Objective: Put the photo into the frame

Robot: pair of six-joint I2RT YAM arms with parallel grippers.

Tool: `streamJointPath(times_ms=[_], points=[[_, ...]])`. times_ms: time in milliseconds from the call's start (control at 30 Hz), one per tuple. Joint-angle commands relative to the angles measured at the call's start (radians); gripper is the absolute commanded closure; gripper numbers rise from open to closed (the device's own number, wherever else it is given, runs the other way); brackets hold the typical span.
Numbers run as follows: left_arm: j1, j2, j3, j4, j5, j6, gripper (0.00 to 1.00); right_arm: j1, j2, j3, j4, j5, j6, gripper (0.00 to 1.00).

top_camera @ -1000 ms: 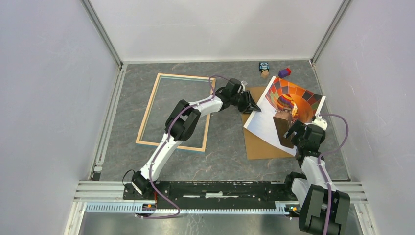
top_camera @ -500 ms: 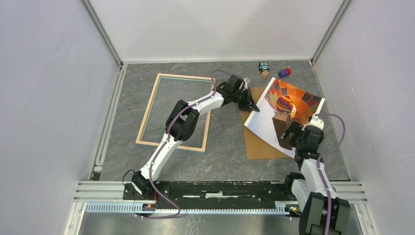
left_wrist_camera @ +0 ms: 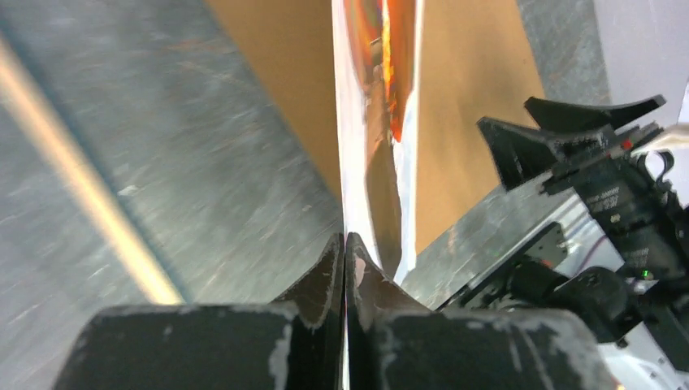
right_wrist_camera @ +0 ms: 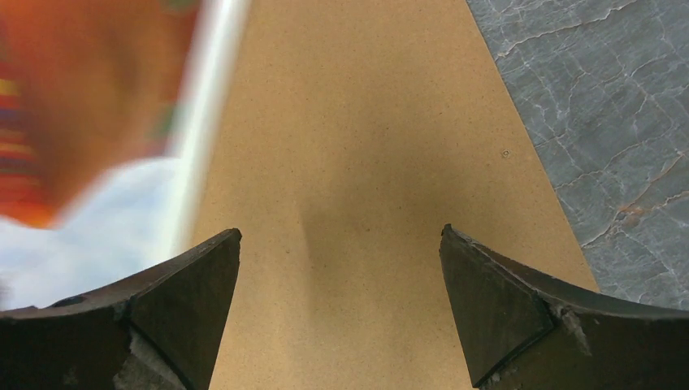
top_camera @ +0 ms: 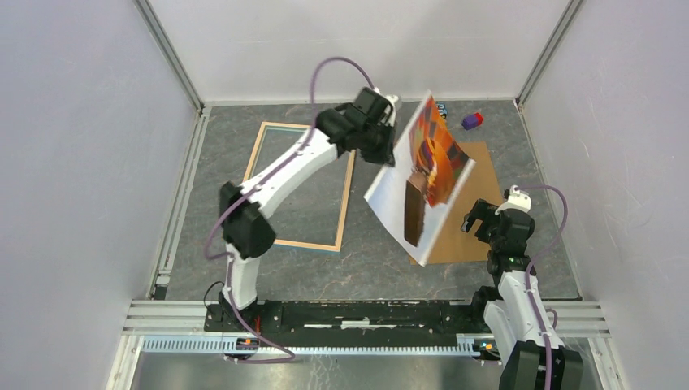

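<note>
One photo (top_camera: 422,162), steeply tilted, was pinched at its edge by the left fingers (left_wrist_camera: 335,276), frame (top_camera: 347,195) flat on the surface (top_camera: 374,268) at its nine o'clock, right fingers (right_wrist_camera: 504,301) spread empty above hardboard (top_camera: 479,175).

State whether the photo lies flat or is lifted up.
Lifted and steeply tilted: the left gripper pinches one edge of the photo, which hangs clear above the brown board.

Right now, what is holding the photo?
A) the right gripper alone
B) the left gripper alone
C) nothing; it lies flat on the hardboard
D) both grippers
B: the left gripper is shut on an edge of the photo, holding it tilted above the table, while the right gripper hangs open over the hardboard sheet, touching nothing.
</note>
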State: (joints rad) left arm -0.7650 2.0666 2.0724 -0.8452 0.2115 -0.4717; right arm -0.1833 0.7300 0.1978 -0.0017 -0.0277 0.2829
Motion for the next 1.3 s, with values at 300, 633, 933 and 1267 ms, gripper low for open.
streamJointPath(times_ms=[300,633,933,1267], points=[[0.093,-0.412,0.082,-0.600,-1.174,0.258,0.98,0.025,0.024,0.005,0.051,-0.041,0.011,0.02],[0.059,-0.346,-0.133,-0.641,-1.251,0.159,0.98,0.040,0.043,0.003,0.056,-0.037,0.012,0.02],[-0.058,-0.076,-0.195,-0.568,-1.170,0.078,0.98,0.042,0.052,0.003,0.055,-0.036,0.011,0.03],[-0.123,-0.014,-0.329,-0.447,-1.049,0.095,0.98,0.044,0.064,0.005,0.063,-0.044,0.014,0.03]])
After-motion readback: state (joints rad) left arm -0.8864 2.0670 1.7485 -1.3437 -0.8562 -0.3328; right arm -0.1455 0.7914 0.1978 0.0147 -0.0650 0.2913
